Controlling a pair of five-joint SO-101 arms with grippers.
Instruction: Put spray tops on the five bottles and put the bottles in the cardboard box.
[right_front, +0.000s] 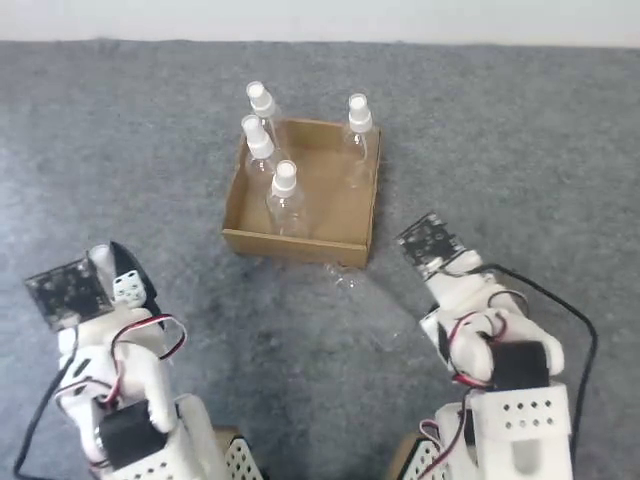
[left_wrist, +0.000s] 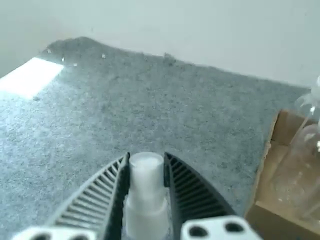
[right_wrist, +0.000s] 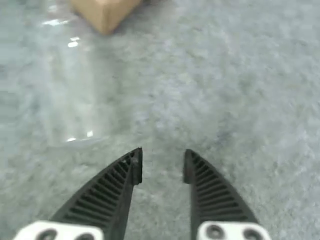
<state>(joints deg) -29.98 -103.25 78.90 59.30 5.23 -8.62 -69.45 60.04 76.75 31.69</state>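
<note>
The cardboard box (right_front: 352, 245) stands mid-table with three capped clear bottles (right_front: 286, 198) upright in it; a further capped bottle (right_front: 260, 101) rises at its far left corner, inside or just behind I cannot tell. An uncapped clear bottle (right_front: 343, 275) (right_wrist: 70, 85) lies on the carpet just in front of the box. My left gripper (left_wrist: 146, 170) (right_front: 125, 285), near the front left, is shut on a white spray top (left_wrist: 146, 187). Near the lying bottle, on its right, my right gripper (right_wrist: 162, 165) hangs open over bare carpet.
Grey carpet (right_front: 500, 130) covers the whole table. A box corner (right_wrist: 102, 12) lies ahead of the right gripper, and the box edge (left_wrist: 272, 200) with bottles (left_wrist: 300, 170) sits beside the left one. Both arm bases (right_front: 520, 420) stand at the front edge.
</note>
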